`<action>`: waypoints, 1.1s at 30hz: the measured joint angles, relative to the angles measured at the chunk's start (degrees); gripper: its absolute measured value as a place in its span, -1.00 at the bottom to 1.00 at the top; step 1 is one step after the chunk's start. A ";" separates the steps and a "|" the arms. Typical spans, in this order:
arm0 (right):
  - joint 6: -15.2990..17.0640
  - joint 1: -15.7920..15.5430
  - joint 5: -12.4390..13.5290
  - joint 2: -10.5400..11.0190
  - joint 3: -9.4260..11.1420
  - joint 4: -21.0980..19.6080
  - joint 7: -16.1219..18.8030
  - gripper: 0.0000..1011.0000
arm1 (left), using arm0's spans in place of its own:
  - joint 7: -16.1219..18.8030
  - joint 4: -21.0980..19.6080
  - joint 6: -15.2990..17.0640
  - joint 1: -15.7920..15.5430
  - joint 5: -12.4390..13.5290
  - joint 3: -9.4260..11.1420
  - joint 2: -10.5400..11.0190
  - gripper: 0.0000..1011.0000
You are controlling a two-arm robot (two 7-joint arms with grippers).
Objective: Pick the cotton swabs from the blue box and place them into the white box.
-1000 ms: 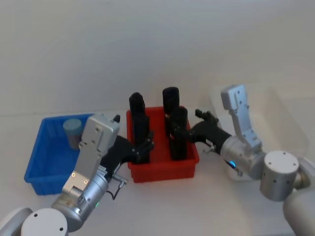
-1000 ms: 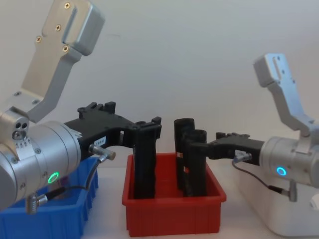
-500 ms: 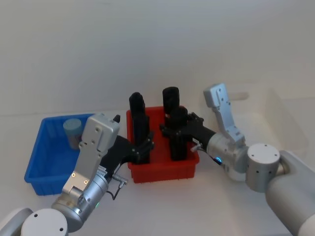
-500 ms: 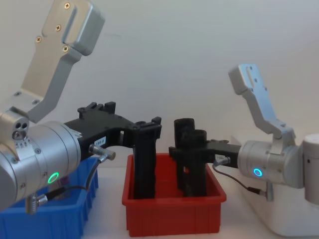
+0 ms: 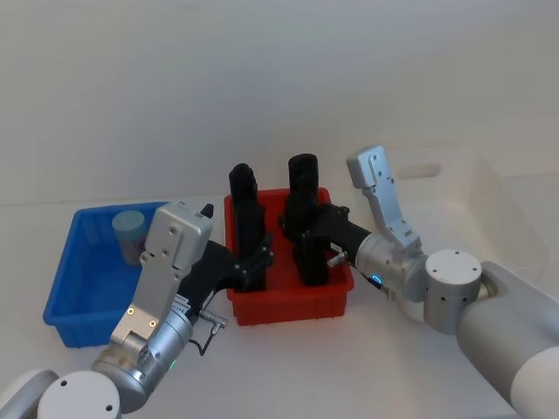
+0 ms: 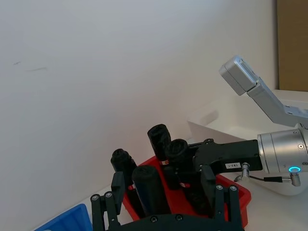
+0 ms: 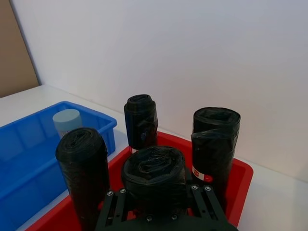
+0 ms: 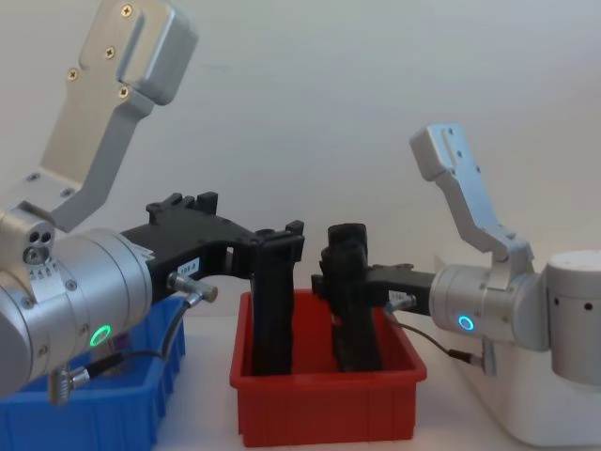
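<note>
One jar of cotton swabs [image 5: 129, 229] with a pale blue lid stands in the far corner of the blue box [image 5: 65, 288], at the left. It appears too in the right wrist view, the cotton swabs [image 7: 66, 120] in the blue box [image 7: 19, 163]. The white box [image 5: 489, 188] sits at the right. My left gripper [image 5: 255, 262] hangs open around a black roll [image 6: 149, 190] in the red bin [image 5: 288, 301]. My right gripper [image 5: 304, 234] is closing on another black roll [image 7: 153, 171] in that bin, and the roll leans.
Several tall black rolls stand in the red bin [image 8: 329, 404] between the blue box [image 8: 94, 423] and the white box [image 8: 563, 413]. Both arms reach in over the red bin from either side. A plain wall lies behind.
My right gripper has moved left from beside the white box into the red bin and is closing on a black roll, which now tilts. The left arm has not moved.
</note>
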 joint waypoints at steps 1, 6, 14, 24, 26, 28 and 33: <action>-0.20 0.03 0.02 -0.02 0.04 0.03 -0.02 0.10 | 0.00 0.00 0.00 0.00 0.00 0.00 0.00 0.99; -0.32 -0.88 0.31 0.29 0.39 -2.39 -0.49 0.02 | 0.00 0.00 0.00 0.00 0.00 0.00 0.00 0.99; 2.23 -6.50 1.49 2.38 1.19 -15.00 -2.42 -0.06 | 0.00 0.00 0.00 0.00 0.00 0.00 0.00 0.99; 5.62 -13.09 3.48 5.28 2.74 -31.10 -6.14 -0.14 | 0.00 0.00 0.00 0.00 0.00 0.00 0.00 0.99; 6.32 -14.53 3.84 6.04 3.21 -34.62 -7.15 -0.14 | 0.00 0.00 0.00 0.00 0.00 0.00 0.00 0.99; 6.98 -15.77 4.15 6.75 3.68 -37.65 -8.36 -0.14 | 0.00 0.00 0.00 0.00 0.00 0.00 0.00 0.99; 8.23 -18.01 4.58 8.21 4.76 -42.99 -10.54 -0.14 | 0.00 0.00 0.00 0.00 0.00 0.00 0.00 0.99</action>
